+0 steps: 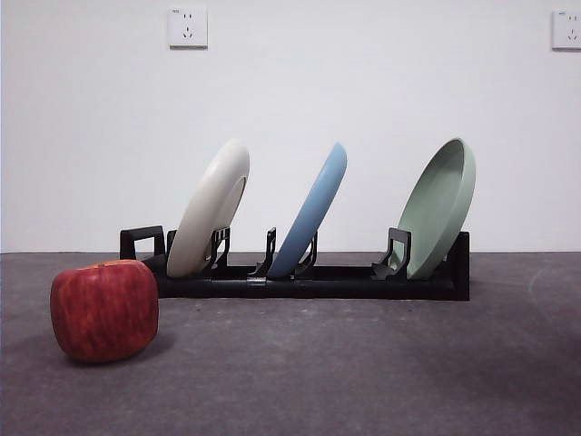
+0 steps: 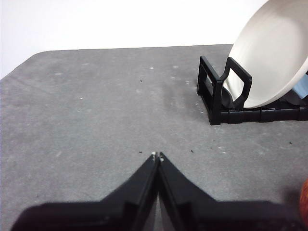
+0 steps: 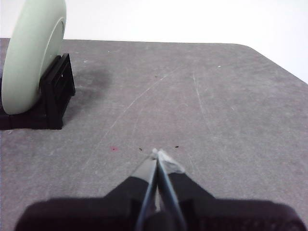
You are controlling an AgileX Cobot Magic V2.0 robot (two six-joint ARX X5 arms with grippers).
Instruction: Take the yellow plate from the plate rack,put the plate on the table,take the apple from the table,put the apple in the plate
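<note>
The cream yellow plate [image 1: 211, 207] stands tilted in the left slot of the black plate rack [image 1: 309, 280] on the dark grey table [image 1: 363, 381]. The red apple [image 1: 104, 310] sits on the table in front of the rack's left end. In the left wrist view the plate [image 2: 272, 62] and the rack's loop end [image 2: 226, 94] show, with a sliver of the apple [image 2: 304, 204] at the edge. My left gripper [image 2: 157, 156] is shut and empty, apart from the rack. My right gripper [image 3: 157, 154] is shut and empty over bare table. Neither arm shows in the front view.
A light blue plate [image 1: 313, 211] stands in the rack's middle and a pale green plate [image 1: 440, 204] at its right end, also in the right wrist view [image 3: 33, 53]. A white wall with two sockets [image 1: 187, 27] stands behind the table.
</note>
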